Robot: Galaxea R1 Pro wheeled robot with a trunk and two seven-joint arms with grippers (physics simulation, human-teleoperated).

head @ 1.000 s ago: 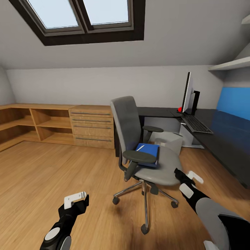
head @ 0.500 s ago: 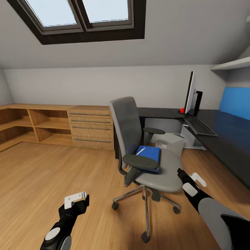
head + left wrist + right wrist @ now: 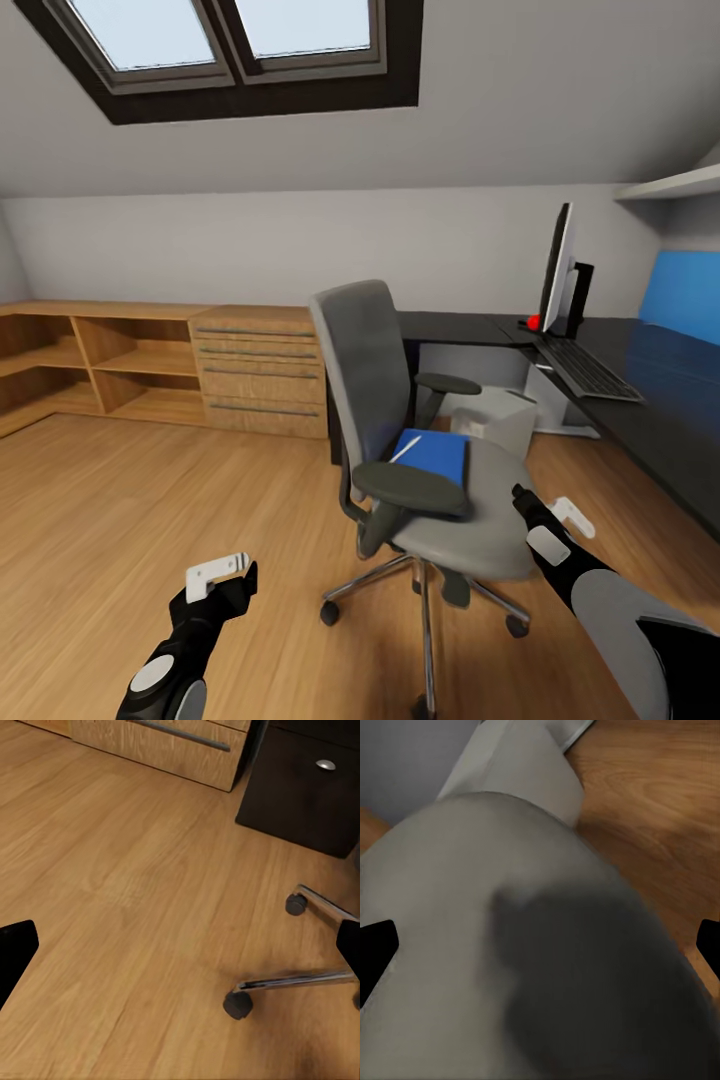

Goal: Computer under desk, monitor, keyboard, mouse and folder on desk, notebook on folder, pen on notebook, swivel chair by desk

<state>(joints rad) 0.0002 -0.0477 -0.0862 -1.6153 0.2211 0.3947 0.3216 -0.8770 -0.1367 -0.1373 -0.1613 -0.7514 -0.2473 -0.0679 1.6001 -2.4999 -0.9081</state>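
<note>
Chrome chair base (image 3: 300,979) on wood floor (image 3: 135,907), near dark drawer unit (image 3: 304,787).

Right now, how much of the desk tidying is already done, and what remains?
Done: the monitor and keyboard are on the desk, and the computer sits on the floor beside it. In hand: nothing yet; the right gripper is open beside the swivel chair, the left gripper is open and empty. Left: the folder with the pen is on the seat. I cannot see the mouse.

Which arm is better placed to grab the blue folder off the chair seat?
The right. The right gripper hangs open by the swivel chair seat's edge, close to the folder. The left gripper is low over the floor, beyond the chair's armrest.
</note>
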